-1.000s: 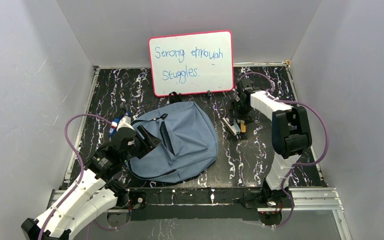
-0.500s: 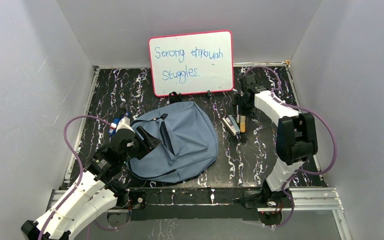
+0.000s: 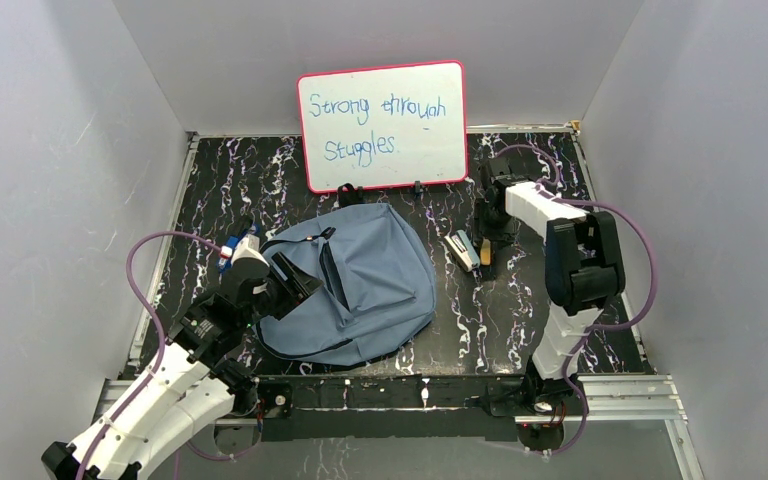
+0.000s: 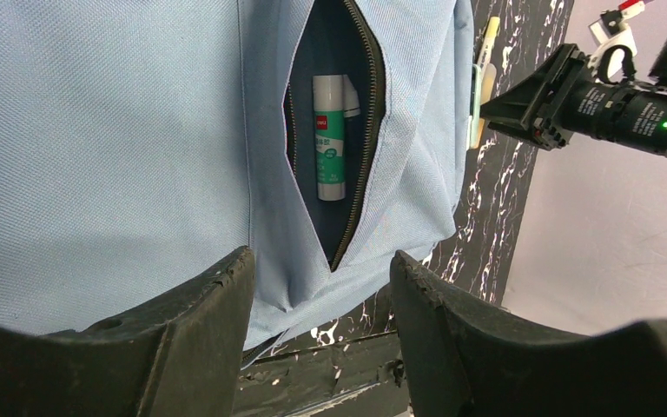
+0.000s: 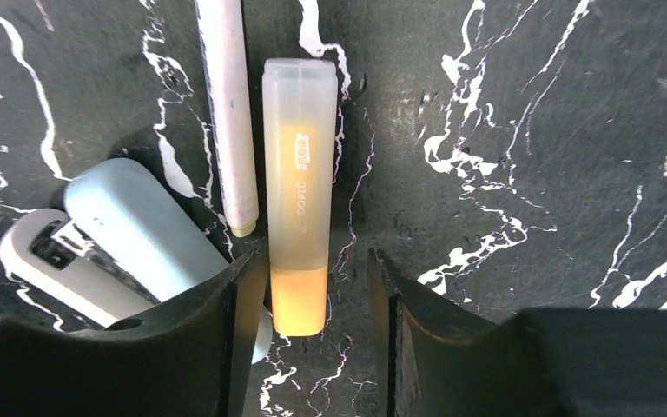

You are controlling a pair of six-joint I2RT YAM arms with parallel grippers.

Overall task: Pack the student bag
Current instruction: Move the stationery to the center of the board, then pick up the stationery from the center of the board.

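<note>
Evidently the right tool [image 5: 314,256] is lined up for a pick. In the right wrist view its fingers are spread and stand on either side of the orange end of a highlighter [image 5: 297,200] lying flat on the dark marbled tabletop [image 5: 530,130]. The left finger is just beside the barrel and the right one is apart from it, so nothing is gripped. A thin white pen [image 5: 223,113] lies parallel just left of the highlighter. A pale blue stapler [image 5: 130,239] crowds the lower left of that frame, which probably explains the straight-down approach.

The student bag [image 3: 370,285] lies flat in the middle of the overhead view, below the pink-framed whiteboard [image 3: 382,125]. The left tool [image 4: 320,256] hovers at its left edge with fingers parted around the lower end of the unzipped pocket [image 4: 347,52]. Whether it pinches the cloth I cannot tell. The pose seems meant to keep the slit open. A glue stick [image 4: 330,139] already lies inside.
</note>
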